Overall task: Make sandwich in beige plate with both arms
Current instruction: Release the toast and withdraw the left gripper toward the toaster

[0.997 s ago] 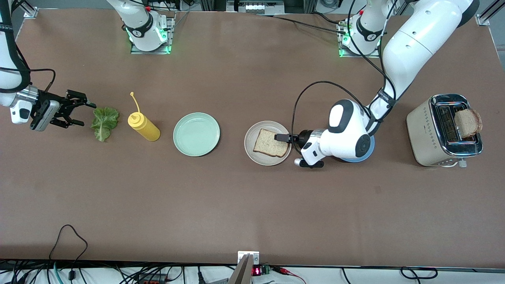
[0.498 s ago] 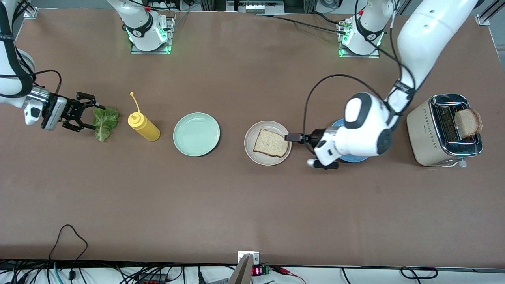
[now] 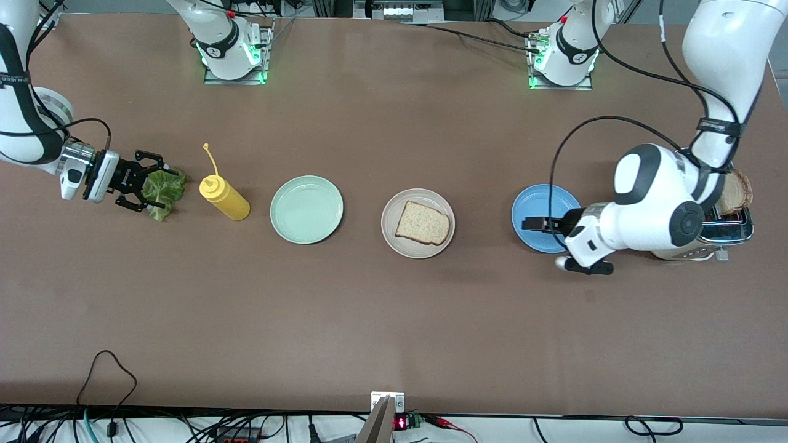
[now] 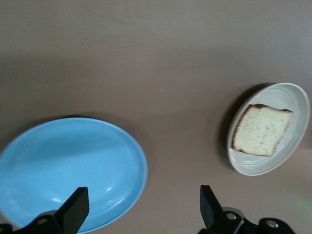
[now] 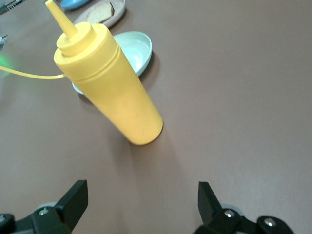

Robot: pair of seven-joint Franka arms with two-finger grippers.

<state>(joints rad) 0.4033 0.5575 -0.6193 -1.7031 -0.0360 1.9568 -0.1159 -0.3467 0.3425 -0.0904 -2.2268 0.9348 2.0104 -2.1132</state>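
Front view shows the right gripper (image 3: 149,182) low over the lettuce leaf (image 3: 162,192) at the right arm's end of the table, its fingers spread wide and not closed on it. Just beside the leaf, toward the middle of the table, stands a yellow squeeze bottle (image 3: 224,195), tilted in the right wrist view (image 5: 108,87), where the right gripper's two fingertips stand well apart. Next along the row lies a mint-green plate (image 3: 306,209), then the beige plate (image 3: 390,229) with one slice of bread (image 3: 422,223) lying flat on it. The left gripper (image 3: 534,224) hangs over a blue plate (image 3: 537,206), which lies between the beige plate and the toaster (image 3: 732,227) at the left arm's end. In the left wrist view the left gripper's fingers are spread apart and hold nothing, with the blue plate (image 4: 73,168) and the bread on the beige plate (image 4: 287,161) below. A second slice (image 3: 736,192) sticks up from the toaster, partly hidden by the left arm.
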